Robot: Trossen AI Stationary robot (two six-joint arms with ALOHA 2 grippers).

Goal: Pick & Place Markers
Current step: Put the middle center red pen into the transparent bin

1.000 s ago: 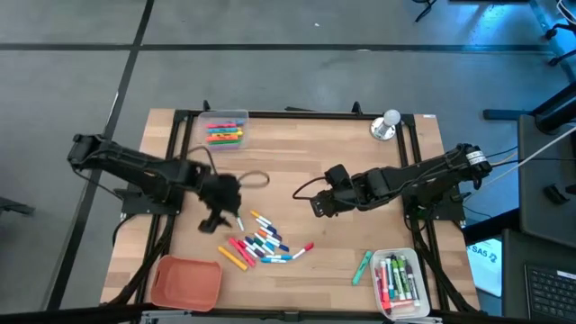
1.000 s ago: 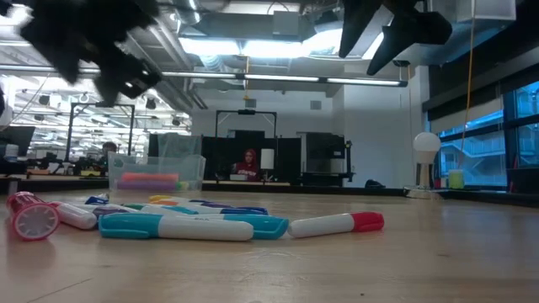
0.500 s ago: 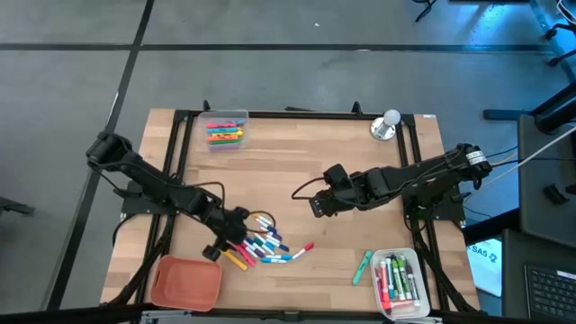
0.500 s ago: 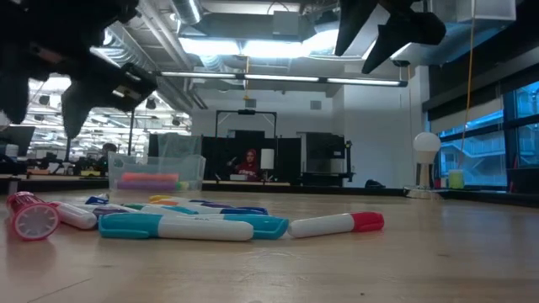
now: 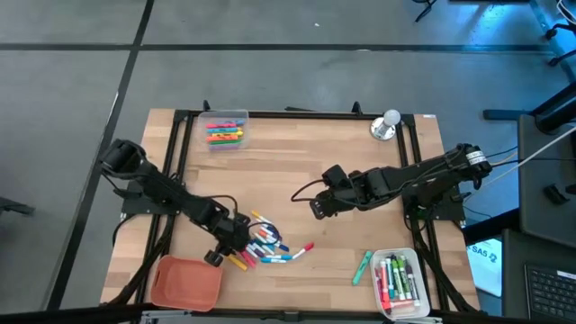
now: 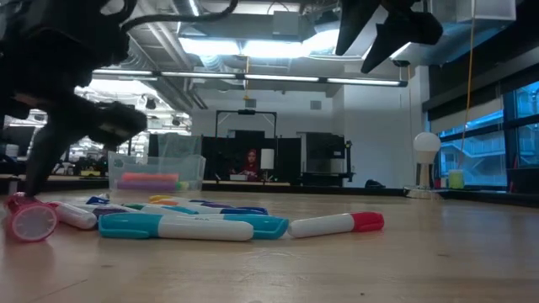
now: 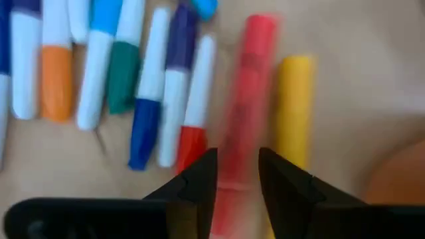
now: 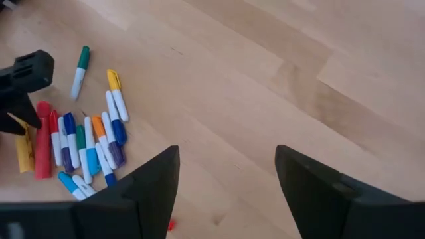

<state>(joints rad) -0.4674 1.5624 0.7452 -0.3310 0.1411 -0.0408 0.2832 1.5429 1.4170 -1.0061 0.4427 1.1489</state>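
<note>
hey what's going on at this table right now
A two-armed robot is sorting markers. The left gripper is down at the loose pile of markers near the table's front, its fingers straddling a red marker that lies beside a yellow one, not yet clamped on it. An orange tray sits just beside the pile. The right gripper hangs open above the middle of the table, holding nothing. Two clear bins already hold markers, one at the back and one at the front right.

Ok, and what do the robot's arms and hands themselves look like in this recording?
Both arms are dark, jointed links. The left hand and right hand each end in two black, tapered fingers. A thin dark cable loops beside the right arm; a white band with dark print shows on that arm.
</note>
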